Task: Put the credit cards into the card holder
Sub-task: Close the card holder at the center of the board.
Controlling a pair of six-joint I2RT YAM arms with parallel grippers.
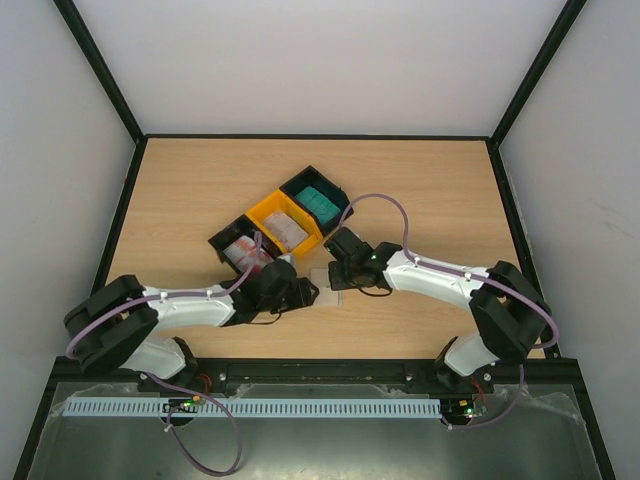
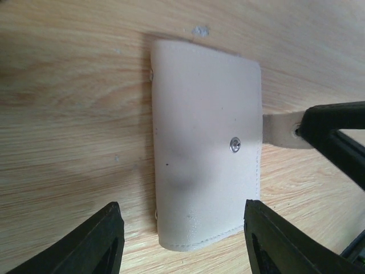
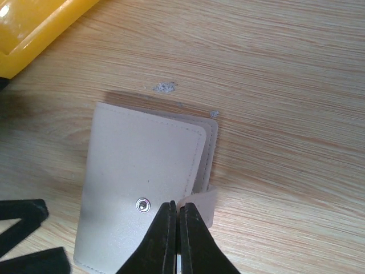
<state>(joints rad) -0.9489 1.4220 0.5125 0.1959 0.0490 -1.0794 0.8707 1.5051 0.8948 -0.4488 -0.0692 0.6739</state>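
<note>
The beige card holder (image 1: 326,279) lies closed on the table, with its snap stud facing up (image 2: 205,142) (image 3: 142,177). My right gripper (image 3: 175,208) (image 1: 341,283) is shut on the holder's snap tab (image 3: 202,201), which is unfastened and lifted off the stud. My left gripper (image 2: 182,228) (image 1: 303,293) is open, with one finger on each side of the holder's near end, not touching it. The credit cards lie in the trays: teal (image 1: 322,205), white-grey (image 1: 290,231), and white with red (image 1: 246,255).
The joined black-yellow-black trays (image 1: 270,212) stand just behind the card holder; a yellow corner shows in the right wrist view (image 3: 34,23). Black frame posts and white walls border the table. The two grippers are very close together over the holder.
</note>
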